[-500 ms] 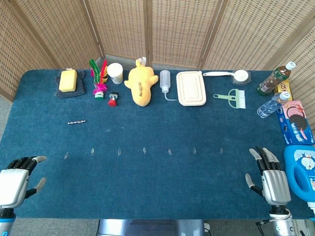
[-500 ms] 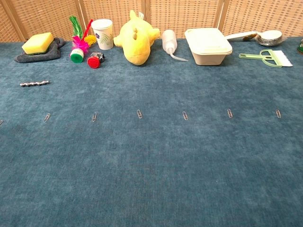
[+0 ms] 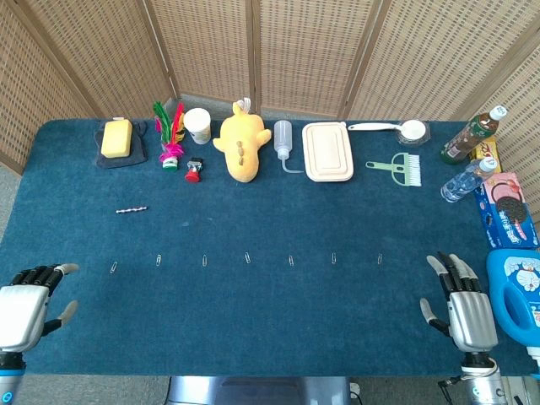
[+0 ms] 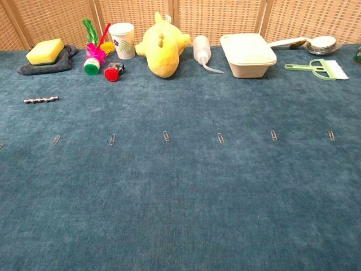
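At near left table edge, left hand point(image 3: 24, 314) empty, fingers spread, thumb out. Right hand point(image 3: 460, 305) at near right edge, also released, holding nothing, just beside blue detergent jug point(image 3: 516, 299). Nearest paper clip point(image 3: 113, 267) lies flat on cloth, near left hand, apart. Risk: thin clip slips from fingertips, skids on blue cloth point(image 3: 253, 321); right hand's sideways swing could knock jug.

A table covered in dark blue carpet-like cloth point(image 3: 253, 312) carries everything. Along its far edge lie a yellow sponge on a grey rag point(image 3: 116, 137), a white paper cup point(image 3: 197, 125), a yellow plush toy point(image 3: 241, 146), a clear squeeze bottle point(image 3: 283, 140) and a beige lidded food box point(image 3: 327, 152). Nearer, a row of small metal paperclips point(image 3: 247, 257) (evenly spaced) crosses the cloth, with a short metal drill bit point(image 3: 131, 209) to the left.
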Controlling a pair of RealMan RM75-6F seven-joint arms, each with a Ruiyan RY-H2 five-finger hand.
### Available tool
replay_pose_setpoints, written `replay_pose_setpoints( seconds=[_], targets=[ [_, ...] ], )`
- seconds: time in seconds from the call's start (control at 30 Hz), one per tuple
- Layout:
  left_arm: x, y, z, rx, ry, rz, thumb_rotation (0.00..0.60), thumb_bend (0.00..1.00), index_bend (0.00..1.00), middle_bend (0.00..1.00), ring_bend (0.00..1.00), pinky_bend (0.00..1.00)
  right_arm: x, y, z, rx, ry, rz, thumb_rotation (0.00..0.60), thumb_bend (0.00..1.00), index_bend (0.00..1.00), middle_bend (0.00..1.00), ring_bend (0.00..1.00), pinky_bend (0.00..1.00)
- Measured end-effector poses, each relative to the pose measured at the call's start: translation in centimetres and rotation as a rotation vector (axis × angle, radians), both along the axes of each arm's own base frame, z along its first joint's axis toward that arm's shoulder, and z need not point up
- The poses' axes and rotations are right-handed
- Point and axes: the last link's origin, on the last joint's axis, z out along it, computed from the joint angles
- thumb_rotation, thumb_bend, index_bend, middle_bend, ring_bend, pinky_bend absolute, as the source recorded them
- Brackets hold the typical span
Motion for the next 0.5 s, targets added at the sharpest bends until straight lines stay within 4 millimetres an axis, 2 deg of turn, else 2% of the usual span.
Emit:
replay_pose_setpoints(
  seconds=[0.2,0.3,0.5],
  targets=[
    [0.5,2.3,0.6,0.000,0.044,-0.028,0.600,0.44,0.30,0.42,0.39,0.31,-0.4,0.2,-0.2,-0.001,-0.008,-0.018,0.600,0.39,0.14,0.13,0.08,0.14],
    [0.8,4.1,0.6,-0.012,0.076,-0.037,0.600,0.44,0.30,0.48,0.44,0.32,-0.6,0.4,-0.2,-0.003,-0.007,-0.025,0.600,0.39,0.14,0.13,0.08,0.14],
    [1.3,8.4,0.0,-0.056,0.185,-0.058,0.600,0.44,0.30,0.51,0.49,0.44,-1.1,0.6,0.3,-0.016,0.005,-0.042,0.600,0.39,0.14,0.13,0.08,0.14]
  ],
)
